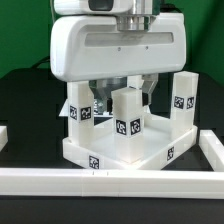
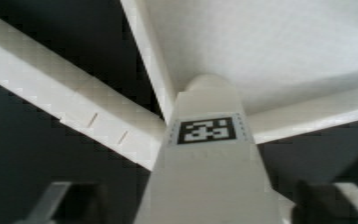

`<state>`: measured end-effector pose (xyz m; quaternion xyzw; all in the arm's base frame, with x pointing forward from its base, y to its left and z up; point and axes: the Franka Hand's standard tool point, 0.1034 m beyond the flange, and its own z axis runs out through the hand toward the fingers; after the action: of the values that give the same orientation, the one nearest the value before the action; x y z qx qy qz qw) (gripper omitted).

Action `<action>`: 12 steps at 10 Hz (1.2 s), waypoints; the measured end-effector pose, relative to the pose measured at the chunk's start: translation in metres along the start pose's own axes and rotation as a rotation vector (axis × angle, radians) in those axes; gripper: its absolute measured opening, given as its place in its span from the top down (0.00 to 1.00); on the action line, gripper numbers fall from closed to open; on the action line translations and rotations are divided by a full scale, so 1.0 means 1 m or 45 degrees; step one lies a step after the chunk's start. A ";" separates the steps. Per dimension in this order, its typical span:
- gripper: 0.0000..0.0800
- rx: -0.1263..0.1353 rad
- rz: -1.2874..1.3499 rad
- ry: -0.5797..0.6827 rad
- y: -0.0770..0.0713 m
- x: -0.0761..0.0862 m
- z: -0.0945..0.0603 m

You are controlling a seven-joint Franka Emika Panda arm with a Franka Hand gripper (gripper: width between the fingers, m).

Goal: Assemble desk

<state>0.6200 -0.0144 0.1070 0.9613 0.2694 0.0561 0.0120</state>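
The desk top point(image 1: 120, 157) lies on the black table as a white rimmed tray with tags on its front wall. Four square legs stand on it: one on the exterior view's left point(image 1: 82, 110), one on the right point(image 1: 183, 100), one in the middle point(image 1: 128, 112) and one behind the middle one. My gripper point(image 1: 125, 92) hangs straight over the middle leg with a finger down each side. In the wrist view that tagged leg point(image 2: 204, 150) is in the space between my gripper point(image 2: 197, 208) fingers point(image 2: 66, 203), which are still closing on its two sides. The tray floor point(image 2: 282, 50) and rim point(image 2: 69, 95) lie below.
Long white border rails run along the front point(image 1: 110, 183) and the exterior view's right point(image 1: 214, 150), with a short piece at the left edge point(image 1: 4, 135). The large white gripper housing point(image 1: 120, 45) hangs above the tray.
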 end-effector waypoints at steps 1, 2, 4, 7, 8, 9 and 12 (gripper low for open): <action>0.62 0.000 0.001 0.000 0.000 0.000 0.000; 0.64 0.001 0.026 0.000 0.000 0.000 0.000; 0.64 0.000 0.235 -0.001 0.001 -0.001 0.001; 0.64 0.001 0.691 -0.015 0.007 -0.001 0.002; 0.64 -0.002 0.851 -0.013 0.007 -0.001 0.003; 0.64 -0.001 0.974 -0.013 0.007 -0.001 0.003; 0.64 0.003 1.358 -0.010 0.007 -0.001 0.003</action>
<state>0.6231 -0.0212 0.1045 0.9650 -0.2566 0.0504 -0.0181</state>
